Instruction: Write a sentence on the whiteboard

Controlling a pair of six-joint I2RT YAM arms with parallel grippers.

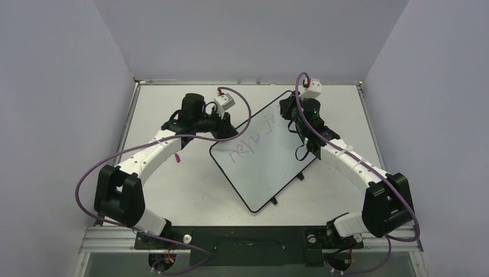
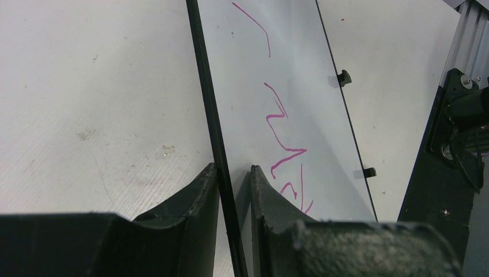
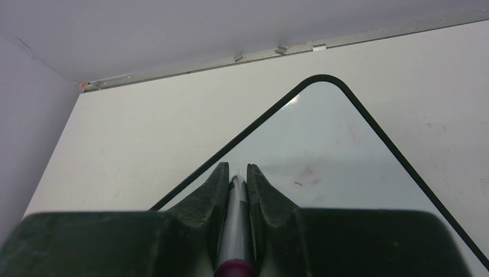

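Note:
The whiteboard (image 1: 271, 173) leans diagonally over the middle of the table. Pink strokes of the sentence (image 1: 245, 151) run across its upper left part. My left gripper (image 1: 226, 131) is at the board's left edge. In the left wrist view its jaws (image 2: 232, 168) stand close on either side of the black frame, shut on the whiteboard (image 2: 248, 69), with the sentence (image 2: 282, 153) just beyond. My right gripper (image 1: 293, 115) hangs over the board's far corner (image 3: 346, 150). It (image 3: 237, 173) is shut on a grey-white marker (image 3: 235, 231) with a magenta end. The marker's tip is hidden.
Two black tabs (image 2: 343, 77) stick out of the board's long right edge. A small pink piece (image 1: 179, 157) lies on the table beside the left arm. Grey walls close in the table on three sides, and a metal rail (image 1: 248, 82) runs along its back edge.

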